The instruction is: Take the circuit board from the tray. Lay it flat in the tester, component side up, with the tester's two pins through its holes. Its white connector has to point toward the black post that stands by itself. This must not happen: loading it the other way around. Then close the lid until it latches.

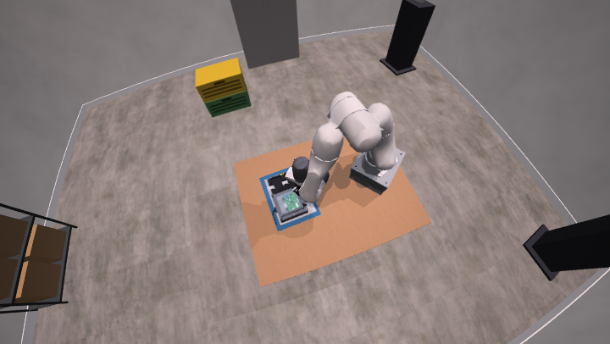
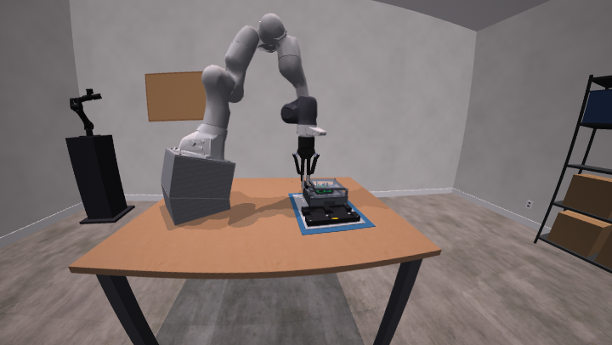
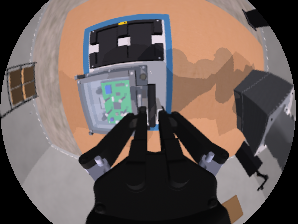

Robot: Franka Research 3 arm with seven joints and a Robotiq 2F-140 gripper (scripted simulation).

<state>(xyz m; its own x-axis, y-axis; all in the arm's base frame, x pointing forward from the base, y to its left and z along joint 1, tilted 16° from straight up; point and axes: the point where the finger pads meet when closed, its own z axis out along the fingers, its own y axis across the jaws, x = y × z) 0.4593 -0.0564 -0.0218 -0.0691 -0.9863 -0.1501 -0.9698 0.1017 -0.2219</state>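
The green circuit board (image 3: pixel 113 103) lies component side up inside the grey tester (image 3: pixel 116 100). It also shows in the top view (image 1: pixel 291 201). The tester's clear lid (image 2: pixel 326 185) lies low and about level over the board. My gripper (image 3: pixel 151 103) points straight down at the tester's edge nearest the arm and is shut on the lid's dark handle (image 3: pixel 148 94). In the exterior view the fingers (image 2: pixel 306 180) reach down to the lid's left edge. The black tray (image 3: pixel 127 42) beside the tester holds no board. The pins, the connector and the lone black post are too small to make out.
Tester and tray sit on a blue-edged mat (image 2: pixel 331 214) on the wooden table (image 2: pixel 252 240). The robot's grey base block (image 2: pixel 195 186) stands to the left on the table. Black pedestals, yellow and green crates and a shelf stand on the floor, away from the table.
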